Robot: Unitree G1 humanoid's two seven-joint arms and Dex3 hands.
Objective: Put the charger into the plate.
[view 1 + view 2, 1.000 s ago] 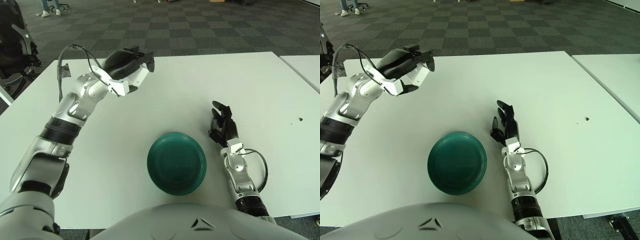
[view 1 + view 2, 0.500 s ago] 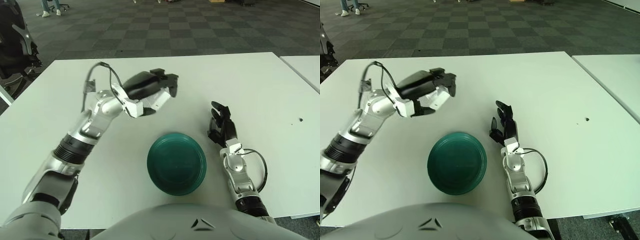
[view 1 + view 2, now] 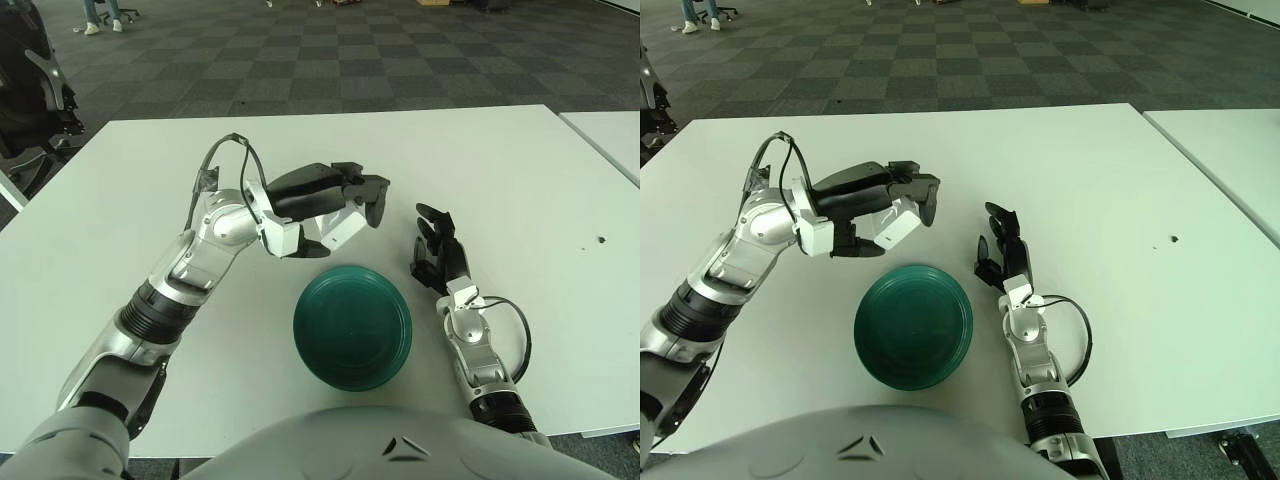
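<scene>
Left eye view: the left hand [image 3: 345, 205], fingers clasped around the white charger [image 3: 338, 227], has swung in from the far left toward the green plate [image 3: 352, 325] (release looks close).

Right eye view: the charger hangs just beyond the plate's far rim; the right hand [image 3: 1002, 258], fingers relaxed, shows right of the plate.

The left arm [image 3: 180, 285] is built of silver-grey metal segments with a ribbed black collar near the elbow and a thin black cable looping over the wrist. The left robot hand [image 3: 345, 200] has a glossy black back, white side plates and black fingers. The right robot hand [image 3: 438, 250] is black, on a pale grey forearm with a looping black cable. A grey torso shell fills the bottom edge.
</scene>
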